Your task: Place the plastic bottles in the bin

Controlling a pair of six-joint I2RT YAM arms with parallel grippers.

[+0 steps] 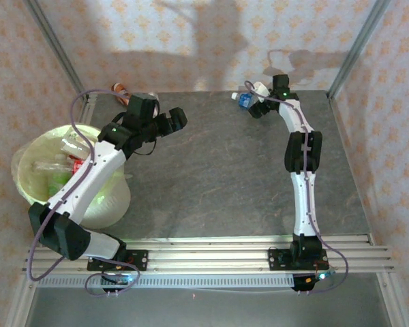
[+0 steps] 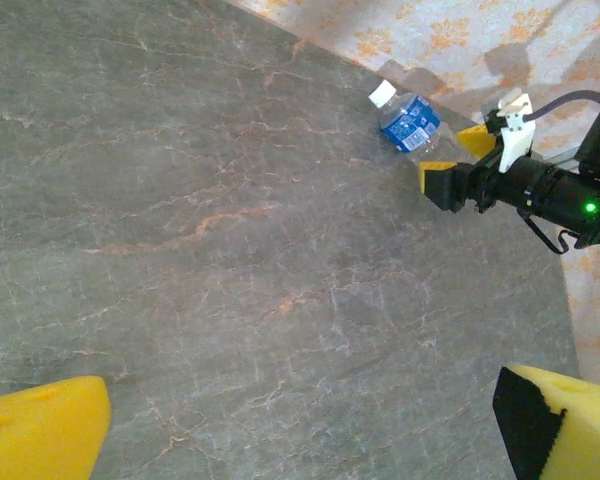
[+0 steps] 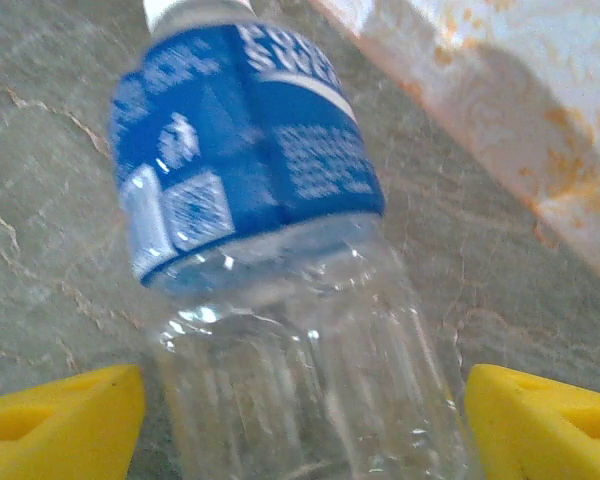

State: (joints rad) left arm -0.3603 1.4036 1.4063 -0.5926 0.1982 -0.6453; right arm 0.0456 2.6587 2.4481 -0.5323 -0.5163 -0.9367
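A clear plastic bottle [image 3: 280, 300] with a blue label and white cap lies on the grey table at the back, close to the wall. My right gripper [image 3: 305, 430] is open and straddles its lower body, with a narrow gap at each yellow finger [image 3: 60, 420]. From above, that bottle [image 1: 245, 101] sits just left of the right gripper [image 1: 253, 106]. My left gripper [image 1: 176, 118] hangs wide open over the table, right of the bin [image 1: 112, 204], holding nothing. The pale yellow-green bin holds several bottles [image 1: 58, 163]. The left wrist view shows the blue bottle [image 2: 408, 120] and the right gripper [image 2: 450, 160].
An orange-labelled bottle [image 1: 119, 89] lies at the back left by the wall. Metal frame posts [image 1: 347, 61] stand at the table's back corners. The patterned wall [image 3: 520, 110] runs just behind the blue bottle. Bare grey table [image 1: 211, 177] lies between the arms.
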